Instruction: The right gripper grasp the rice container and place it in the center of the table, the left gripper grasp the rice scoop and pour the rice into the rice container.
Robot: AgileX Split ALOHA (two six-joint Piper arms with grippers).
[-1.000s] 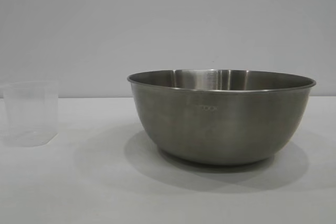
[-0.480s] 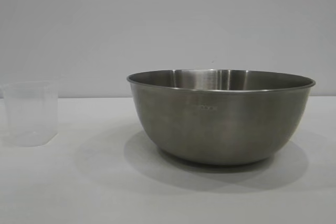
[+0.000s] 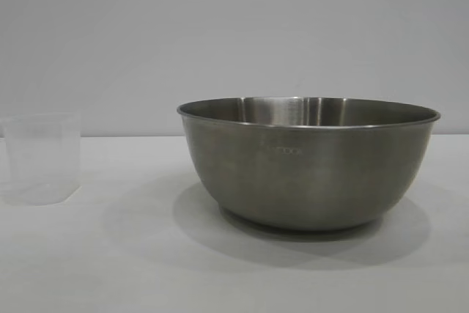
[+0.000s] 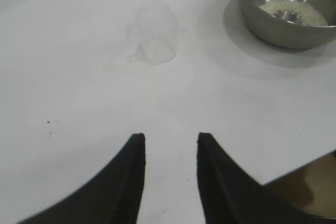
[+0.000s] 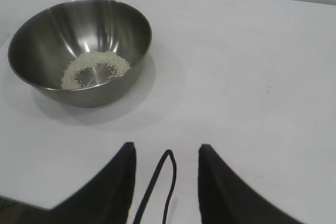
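Rice container [image 3: 308, 163]: steel bowl upright on the table [image 3: 110, 262], w/ the rice [image 5: 94, 69] lying in a ring on its bottom. Rice scoop [image 3: 42, 157]: clear cup upright on the table, well apart from the bowl, at ext. view's left; looks empty. Left gripper [image 4: 169, 148]: above bare table, near the scoop but not touching it; fingers apart, nothing between. Right gripper [image 5: 165, 156]: above table, near the bowl, clear of it; fingers apart, holding nothing. A thin black cable loop [image 5: 160, 182] shows between its fingers.
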